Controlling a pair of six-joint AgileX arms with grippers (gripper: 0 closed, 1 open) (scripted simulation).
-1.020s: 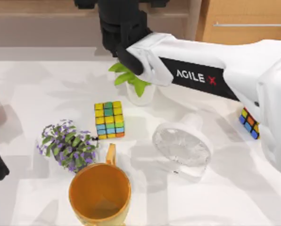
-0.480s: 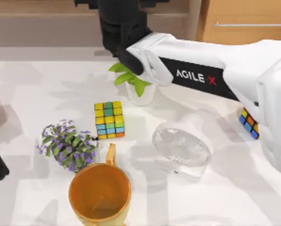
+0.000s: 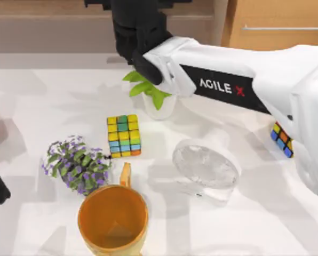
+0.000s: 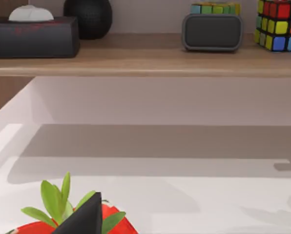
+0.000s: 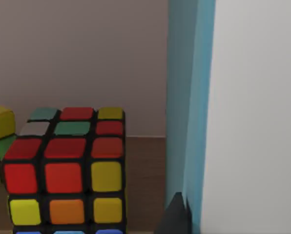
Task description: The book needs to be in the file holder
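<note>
Right arm [image 3: 228, 85] stretched across table toward far shelf — grip state cannot tell. Light blue book [image 5: 189, 97] upright just beside puzzle cube [image 5: 67, 170]. Risk: wrist sweeping potted plant [image 3: 151, 93] below — topple likely.

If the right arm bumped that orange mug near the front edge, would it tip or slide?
The orange mug stands upright with a wide mouth, so it would probably slide rather than tip. It looks empty, so likely light. Its handle points at the cube, which it might nudge.

Two puzzle cubes [image 3: 123, 136] [image 3: 283, 140], two potted plants [image 3: 76, 164] [image 3: 152, 95], one orange mug [image 3: 112, 220] and one white desk fan [image 3: 205, 167] are being carried by the worktop [image 3: 52, 101]. Two further cubes [image 4: 279, 24] [image 4: 215, 8] are being kept on the shelf [image 4: 135, 61].
</note>
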